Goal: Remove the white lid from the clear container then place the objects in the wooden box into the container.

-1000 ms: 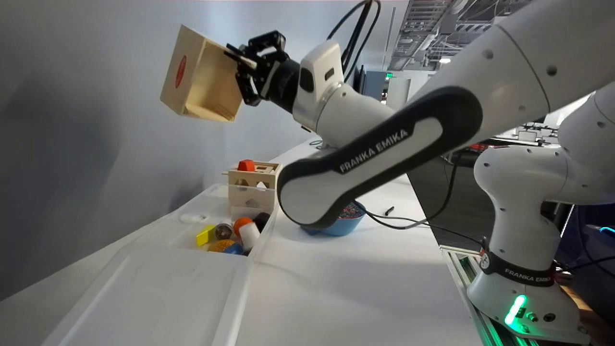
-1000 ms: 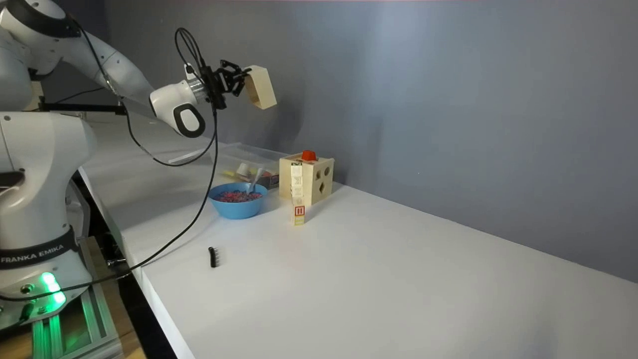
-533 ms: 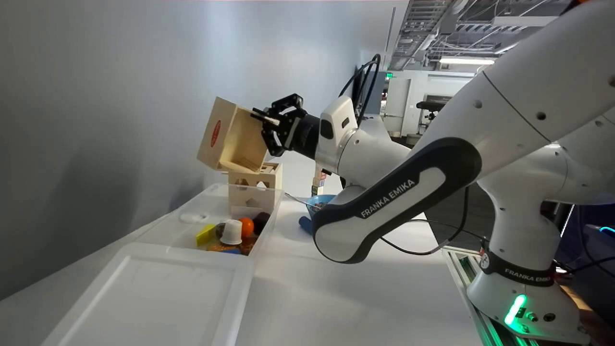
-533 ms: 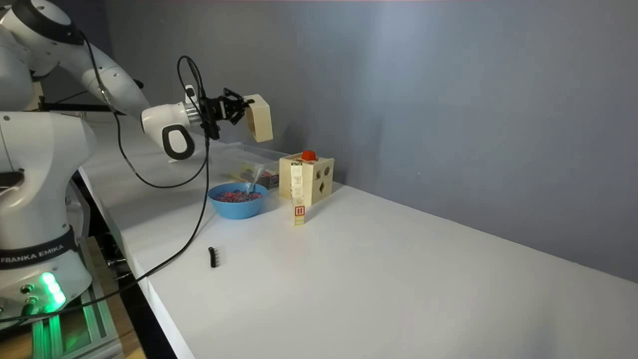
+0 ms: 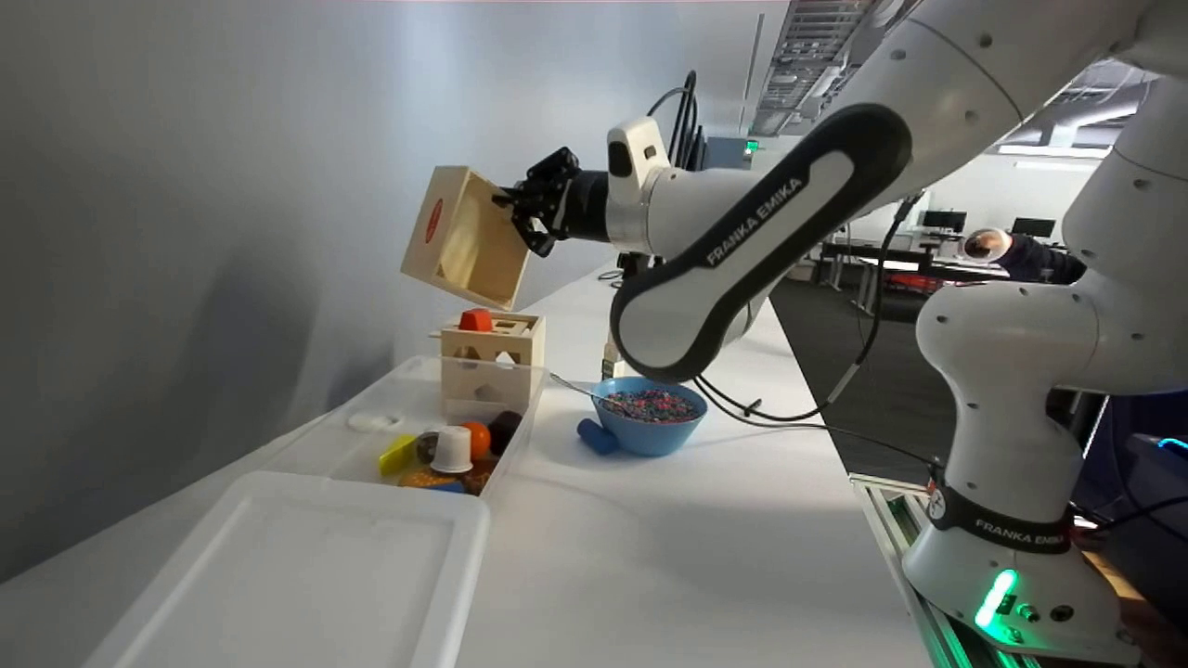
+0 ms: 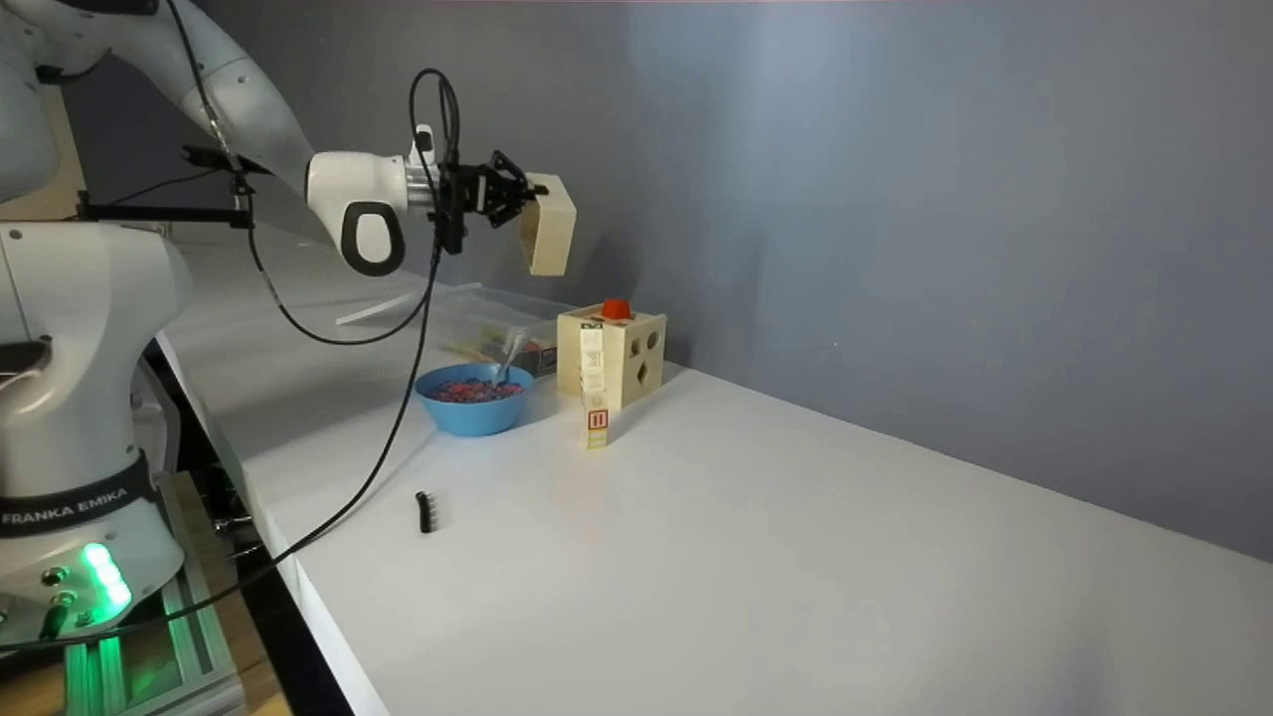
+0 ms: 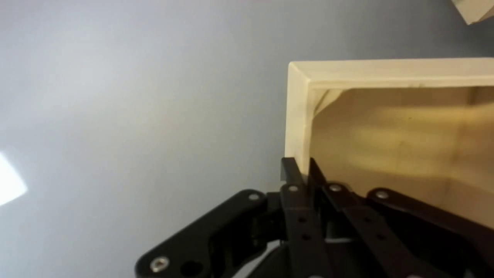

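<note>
My gripper (image 5: 502, 199) is shut on one wall of the light-wood wooden box (image 5: 429, 232) and holds it tilted in the air, above and behind the clear container. Both also show in an exterior view, gripper (image 6: 540, 190) and box (image 6: 559, 231). In the wrist view the fingertips (image 7: 303, 166) pinch the box's rim (image 7: 296, 116); the visible inside is bare wood. The clear container (image 5: 316, 455) is uncovered. In it lie a yellow piece (image 5: 397, 456), a white cup (image 5: 452, 449), an orange ball (image 5: 477, 440) and several dark, brown and blue pieces. The white lid (image 5: 316, 584) lies in front, flat.
A wooden box with holes (image 5: 492, 351) and a red piece on top stands beside the container, against the wall. A blue bowl (image 5: 650, 434) with a spoon and a blue cylinder (image 5: 597, 436) are close by. A narrow block stack (image 6: 595, 388) and black clip (image 6: 426, 512) are farther along.
My gripper and the wooden box came down, moved away from the container towards the box with holes, then rose slightly. The white cup in the container went from leaning to upright.
</note>
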